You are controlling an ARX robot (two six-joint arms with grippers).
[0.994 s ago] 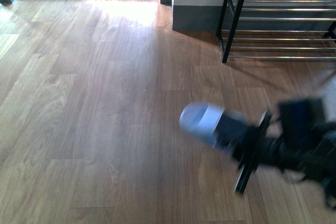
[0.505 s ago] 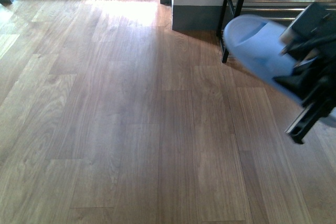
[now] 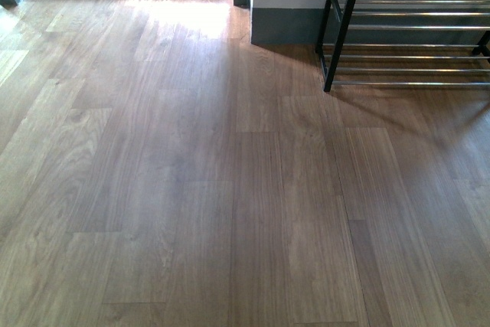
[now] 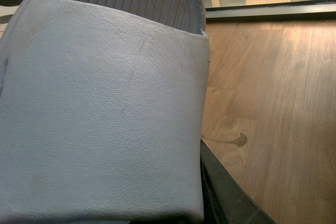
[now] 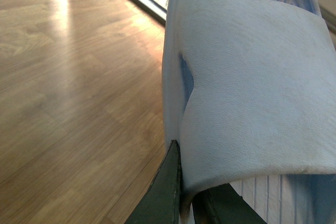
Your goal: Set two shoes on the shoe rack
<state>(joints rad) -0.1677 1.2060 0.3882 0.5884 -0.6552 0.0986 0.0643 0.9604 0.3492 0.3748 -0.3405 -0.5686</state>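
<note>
Wooden floor is filling nearly all of the front view, with bright light lying on its far boards. At the far right of that view the shoe rack is standing on the floor against the wall, showing a black frame post and shiny horizontal rods.

The two shoes are showing as pale blue slide slippers, each with one wide strap, and only in the wrist views. The first shoe is covering most of the left wrist view, its strap sitting directly before the camera and its ribbed footbed showing beyond. The second shoe is taking the same place in the right wrist view, with floor passing beside it.

The right gripper is pinching the near edge of the second shoe's strap, with one dark finger on each side of it, so its jaws are standing almost together. Of the left gripper only one dark finger is showing, lying against the edge of the first shoe. Its other finger is hidden, but its jaws are standing almost together.
</note>
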